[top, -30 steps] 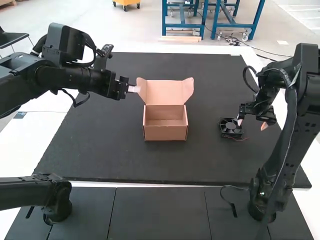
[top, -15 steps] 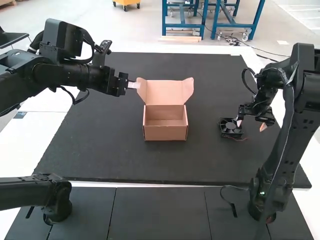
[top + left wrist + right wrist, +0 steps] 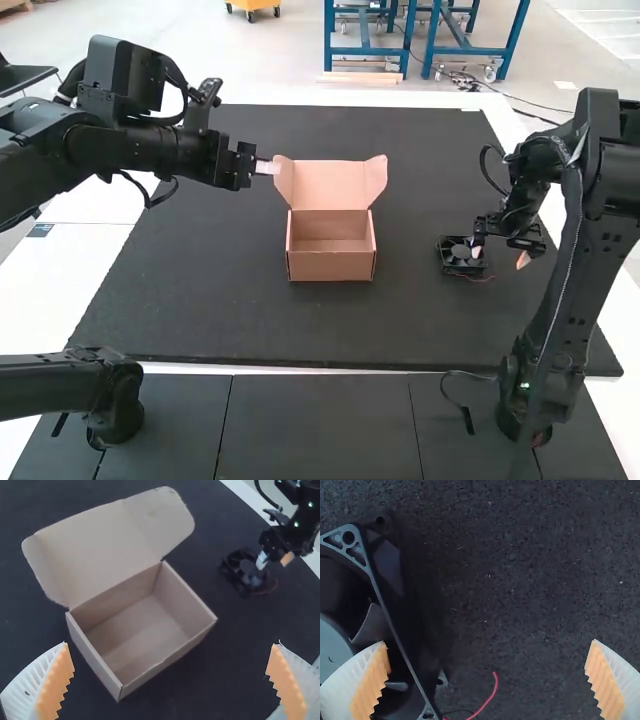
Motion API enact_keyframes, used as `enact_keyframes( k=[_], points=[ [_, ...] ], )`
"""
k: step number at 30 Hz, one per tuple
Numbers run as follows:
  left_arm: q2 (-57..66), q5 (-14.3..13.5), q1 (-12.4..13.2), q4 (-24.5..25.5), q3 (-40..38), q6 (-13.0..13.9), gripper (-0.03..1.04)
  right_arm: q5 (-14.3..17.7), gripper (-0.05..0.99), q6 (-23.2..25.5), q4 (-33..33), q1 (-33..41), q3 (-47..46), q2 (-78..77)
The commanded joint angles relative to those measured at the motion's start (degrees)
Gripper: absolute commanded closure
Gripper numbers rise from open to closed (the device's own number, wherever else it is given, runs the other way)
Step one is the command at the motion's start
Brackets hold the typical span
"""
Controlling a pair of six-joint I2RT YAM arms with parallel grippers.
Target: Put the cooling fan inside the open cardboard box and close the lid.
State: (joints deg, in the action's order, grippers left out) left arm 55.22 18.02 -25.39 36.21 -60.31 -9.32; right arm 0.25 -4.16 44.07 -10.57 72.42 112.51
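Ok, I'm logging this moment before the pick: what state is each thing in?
cardboard box: open, empty, upright on the mat.
lid: raised behind the box.
cooling fan: lying flat on the mat, outside the box, not gripped.
left gripper: open, empty, by the lid's corner.
right gripper: open, one finger over the fan.

Box: brown open cardboard box [image 3: 140,635] on a black table mat [image 3: 240,645], its lid flap [image 3: 110,545] folded back.
Fan: black square cooling fan [image 3: 245,572] flat on the mat, apart from the box.
Right gripper [image 3: 273,559]: over the fan, one finger above it, the other past its edge.
Left gripper [image 3: 169,647]: white ribbed fingers [image 3: 35,692] with orange pads spread wide, above the box.
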Motion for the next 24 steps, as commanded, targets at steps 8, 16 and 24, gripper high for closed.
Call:
enact_keyframes(
  k=[8, 16, 24],
  points=[
    [0.6, 0.3, 0.4, -0.4, -3.7, -0.8, 0.1, 0.5, 0.11, -0.1, 0.3, 2.1, 2.9, 3.0],
    [0.9, 0.3, 0.5, -0.4, -4.1, -0.9, 0.1, -2.6, 0.59, 0.2, 1.5, 2.2, 4.3, 3.1],
    [0.9, 0.3, 0.4, -0.4, -3.9, -0.9, 0.1, -5.1, 0.95, 0.4, 3.4, 2.1, 5.4, 3.0]
  ],
)
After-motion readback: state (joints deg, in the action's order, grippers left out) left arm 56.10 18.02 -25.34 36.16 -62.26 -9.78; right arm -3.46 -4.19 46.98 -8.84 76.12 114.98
